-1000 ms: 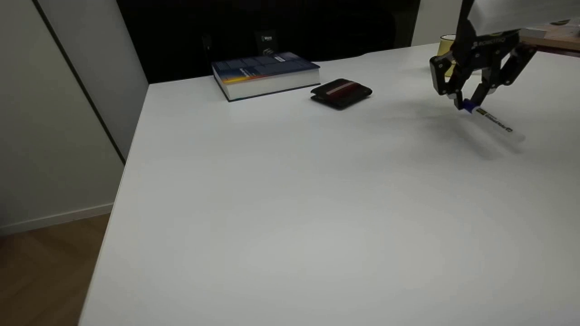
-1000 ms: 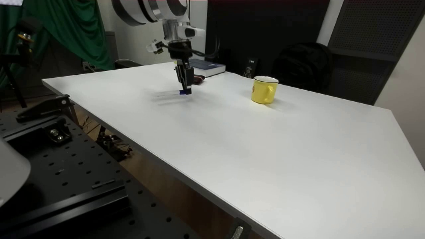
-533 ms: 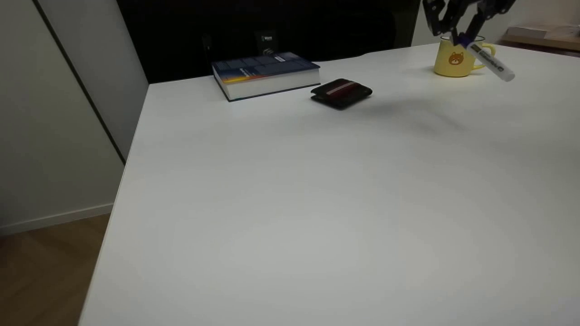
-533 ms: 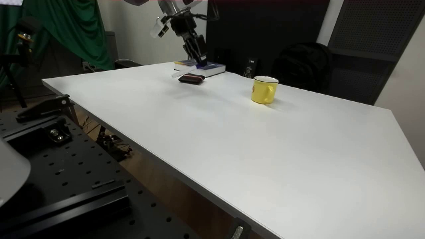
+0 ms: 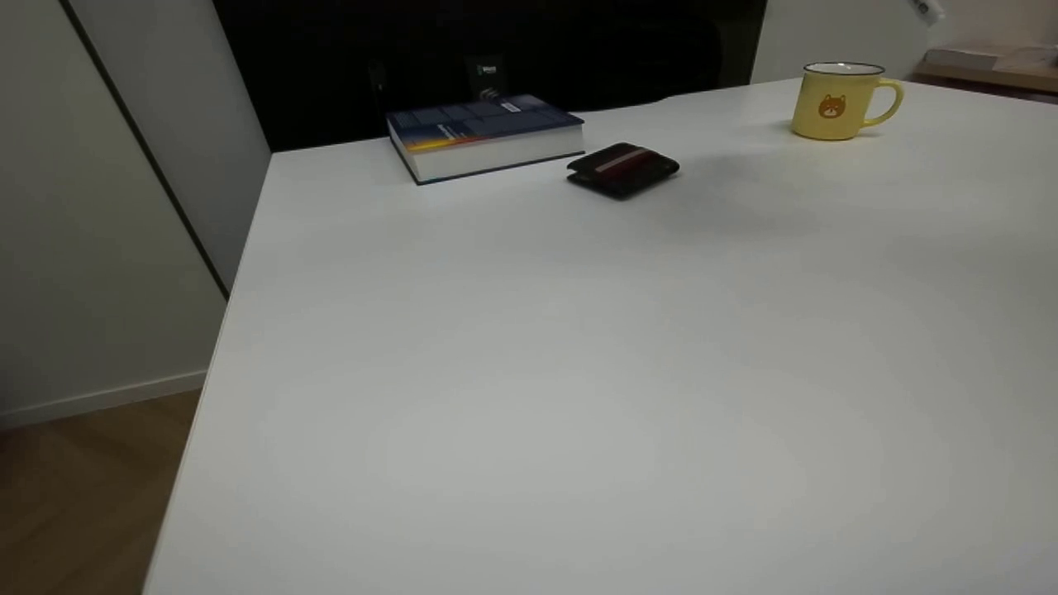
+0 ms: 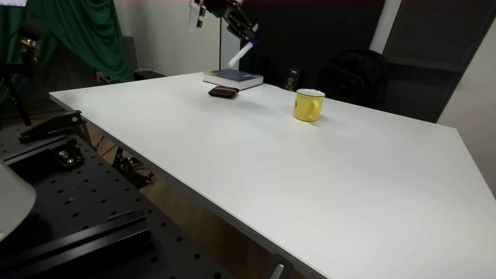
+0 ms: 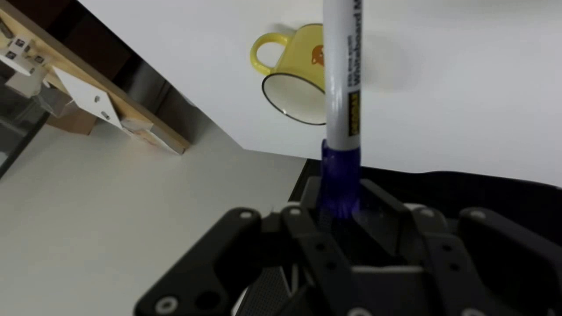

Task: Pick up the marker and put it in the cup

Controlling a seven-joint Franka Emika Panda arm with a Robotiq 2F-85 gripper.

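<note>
The marker (image 7: 342,87), white with a blue cap, is held at its cap by my gripper (image 7: 337,193), which is shut on it. In an exterior view my gripper (image 6: 250,38) is high above the table, and the marker (image 6: 240,54) slants down from it, white end lowest. In an exterior view only the white end of the marker (image 5: 927,11) shows at the top edge; the gripper is out of frame there. The yellow cup (image 5: 833,103) stands upright on the table, also in an exterior view (image 6: 308,105). In the wrist view the cup (image 7: 303,55) is partly behind the marker.
A thick blue book (image 5: 488,136) lies near the table's back edge. A dark wallet with a striped band (image 5: 624,172) lies beside it. In an exterior view the book (image 6: 232,78) and wallet (image 6: 224,92) are below the gripper. A black backpack (image 6: 352,79) is behind the table.
My gripper has risen from just above the table to well above it, carrying the marker and tilting. It moved toward the back, above the book in an exterior view. The cup has not moved.
</note>
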